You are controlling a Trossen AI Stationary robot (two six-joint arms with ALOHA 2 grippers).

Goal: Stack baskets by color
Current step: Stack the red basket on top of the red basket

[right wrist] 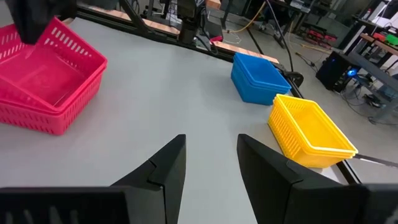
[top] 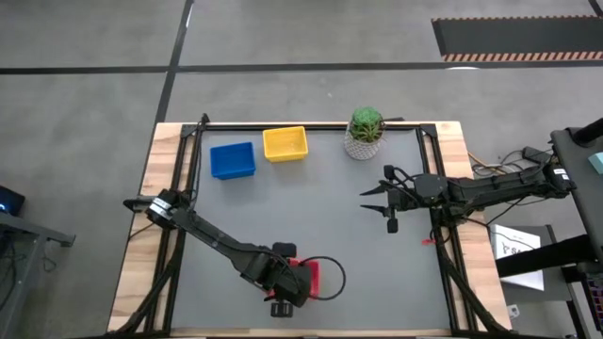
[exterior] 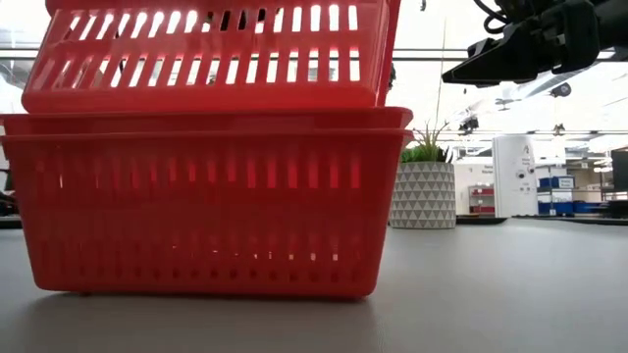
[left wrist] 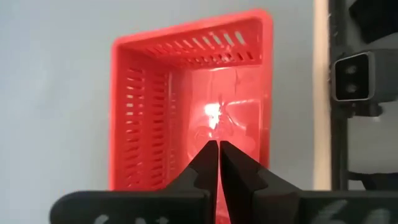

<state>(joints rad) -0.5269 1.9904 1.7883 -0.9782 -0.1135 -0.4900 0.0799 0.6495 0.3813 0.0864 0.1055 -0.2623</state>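
Observation:
A red basket (exterior: 211,49) hangs tilted over another red basket (exterior: 201,211) that stands on the table near its front edge. My left gripper (top: 281,301) is shut at the upper basket's left end and points steeply down into it (left wrist: 217,149). A blue stack (top: 233,160) and a yellow stack (top: 285,143) stand side by side at the far left. My right gripper (top: 369,200) hovers open and level at the table's right side, with nothing between its fingers (right wrist: 211,138). My left gripper is shut at the upper red basket's short end wall (right wrist: 68,31), the one toward the table's left side. It comes from above, slanting down. The fingers themselves hide the place of contact. The basket is tilted, held end raised, over the basket below.
A green plant in a white pot (top: 366,132) stands at the far edge, right of the yellow stack. Black frame rails (top: 435,179) run along the table's sides. A cable loops (top: 332,278) beside the red baskets. Bare grey tabletop (top: 311,207) lies in the middle.

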